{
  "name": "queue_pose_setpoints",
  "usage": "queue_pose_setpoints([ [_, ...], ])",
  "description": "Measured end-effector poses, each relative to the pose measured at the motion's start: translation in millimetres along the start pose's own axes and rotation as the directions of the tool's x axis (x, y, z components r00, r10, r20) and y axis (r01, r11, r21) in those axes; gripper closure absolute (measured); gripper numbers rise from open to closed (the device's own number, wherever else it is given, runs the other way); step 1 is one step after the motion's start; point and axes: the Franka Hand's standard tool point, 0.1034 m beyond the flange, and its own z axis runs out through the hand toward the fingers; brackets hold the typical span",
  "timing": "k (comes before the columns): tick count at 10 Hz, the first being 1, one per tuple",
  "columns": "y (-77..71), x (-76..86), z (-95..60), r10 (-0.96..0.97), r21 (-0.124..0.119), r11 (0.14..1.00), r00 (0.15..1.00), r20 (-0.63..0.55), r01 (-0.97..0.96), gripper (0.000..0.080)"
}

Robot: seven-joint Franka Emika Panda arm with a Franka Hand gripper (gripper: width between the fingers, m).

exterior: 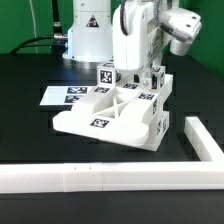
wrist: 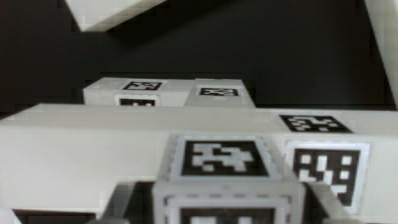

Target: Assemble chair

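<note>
The chair's glossy white pieces stand grouped mid-table: an X-braced panel (exterior: 104, 108) lies in front, with tagged blocks (exterior: 160, 98) behind and to the exterior view's right. My gripper (exterior: 130, 72) is low over the back of the group. In the wrist view, grey fingers (wrist: 128, 205) press both sides of a white tagged chair piece (wrist: 226, 160), so the gripper (wrist: 226, 205) is shut on it. Under it lies a broad white chair part (wrist: 125, 135) with tags. Two tagged block ends (wrist: 178, 90) show beyond it.
The flat marker board (exterior: 62, 95) lies at the exterior view's left, partly under the chair pieces. The long white L-shaped rail (exterior: 100, 178) runs along the front and up the right side (exterior: 205, 140). The arm's base (exterior: 88, 30) stands behind.
</note>
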Motion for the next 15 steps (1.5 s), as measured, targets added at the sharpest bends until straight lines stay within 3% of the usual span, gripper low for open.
queue_pose_setpoints([
  [11,3.6,-5.9,0.8,0.0,-0.008,1.0,1.0,0.024,0.001,0.0527],
  [12,3.6,-5.9,0.9,-0.012,-0.008,1.0,1.0,0.024,0.013,0.0336],
  [13,3.8,-5.8,1.0,-0.041,-0.008,0.999,0.999,0.024,0.042,0.0194],
  [15,3.9,-5.4,1.1,-0.155,-0.007,0.988,0.988,0.023,0.155,0.0163],
])
